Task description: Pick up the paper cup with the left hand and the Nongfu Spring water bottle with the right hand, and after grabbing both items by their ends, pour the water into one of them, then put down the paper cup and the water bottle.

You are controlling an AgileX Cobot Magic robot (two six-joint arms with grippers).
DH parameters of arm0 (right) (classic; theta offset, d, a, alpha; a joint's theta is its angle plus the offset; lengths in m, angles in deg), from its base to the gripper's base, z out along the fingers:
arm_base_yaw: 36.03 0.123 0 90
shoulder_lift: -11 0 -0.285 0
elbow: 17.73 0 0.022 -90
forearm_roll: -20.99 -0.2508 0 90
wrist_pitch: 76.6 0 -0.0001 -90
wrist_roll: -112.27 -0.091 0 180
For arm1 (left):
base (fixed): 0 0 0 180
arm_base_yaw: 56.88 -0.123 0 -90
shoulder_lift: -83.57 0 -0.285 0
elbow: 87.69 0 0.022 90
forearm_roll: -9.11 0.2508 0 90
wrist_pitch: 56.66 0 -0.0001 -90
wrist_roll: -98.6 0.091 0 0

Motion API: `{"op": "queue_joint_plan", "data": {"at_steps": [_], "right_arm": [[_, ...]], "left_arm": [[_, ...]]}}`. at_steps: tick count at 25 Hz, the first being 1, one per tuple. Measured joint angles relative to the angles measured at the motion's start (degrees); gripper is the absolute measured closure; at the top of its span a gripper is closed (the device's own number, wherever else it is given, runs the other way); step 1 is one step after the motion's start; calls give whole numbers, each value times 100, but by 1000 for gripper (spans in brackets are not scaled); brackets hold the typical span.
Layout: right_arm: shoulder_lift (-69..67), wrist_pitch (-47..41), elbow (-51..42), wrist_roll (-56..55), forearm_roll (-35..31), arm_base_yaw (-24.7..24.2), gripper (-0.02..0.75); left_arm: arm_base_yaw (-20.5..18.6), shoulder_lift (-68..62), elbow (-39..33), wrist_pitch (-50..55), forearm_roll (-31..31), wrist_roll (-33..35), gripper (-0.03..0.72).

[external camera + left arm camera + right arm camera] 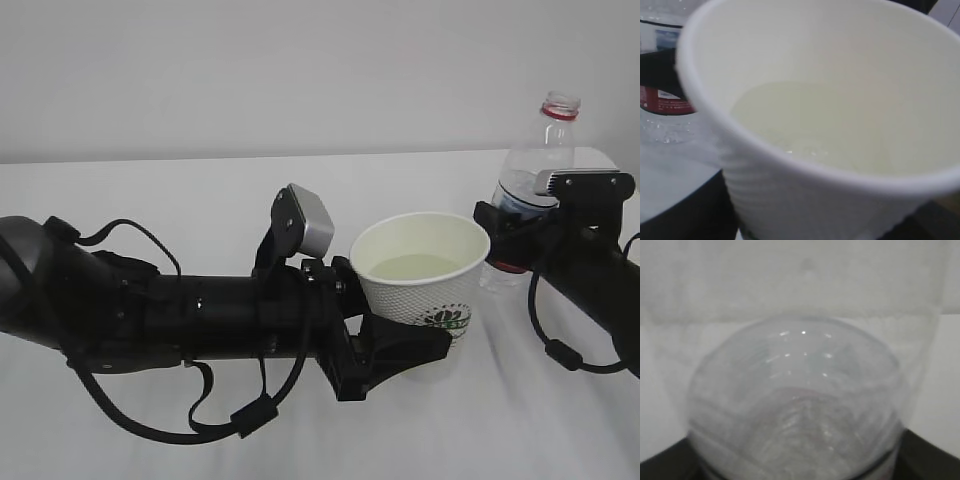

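The small white tapered paper cup (pixel 425 275), dotted on its outside and printed with a green logo, serves as the landmark. It stands upright, its mouth up, and holds a shallow pool of clear water (pixel 413 266) over its cream inside. The left hand (pixel 400 345), black fingers on a thick cabled arm, reaches in from the cup's left and clasps it around the lower wall, one finger showing dark across the front.

To the cup's right and a little behind stands the tall clear ribbed plastic Nongfu Spring water bottle (pixel 540 150), upright, its long axis vertical, red neck ring at the top and no cap visible. The right hand (pixel 525 235) grips it around the labelled middle, coming from the far side away from the cup.

Pouring looks done. What remains turns on lowering both straight down: cup and bottle sit near each other, apart, each arm nearest its own load.
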State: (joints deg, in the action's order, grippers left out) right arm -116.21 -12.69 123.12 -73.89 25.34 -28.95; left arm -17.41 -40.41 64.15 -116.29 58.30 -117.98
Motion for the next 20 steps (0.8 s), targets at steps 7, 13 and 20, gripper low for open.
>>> {"op": "queue_joint_plan", "data": {"at_steps": [7,13,20], "right_arm": [[-31,23,38,0,0,0,249],[-31,76,41,0,0,0,87],[58,103,-60,0,59,0,64]], "left_arm": [[0,0,0,0,0,0,181],[0,0,0,0,0,0,181],[0,0,0,0,0,0,181]]}}
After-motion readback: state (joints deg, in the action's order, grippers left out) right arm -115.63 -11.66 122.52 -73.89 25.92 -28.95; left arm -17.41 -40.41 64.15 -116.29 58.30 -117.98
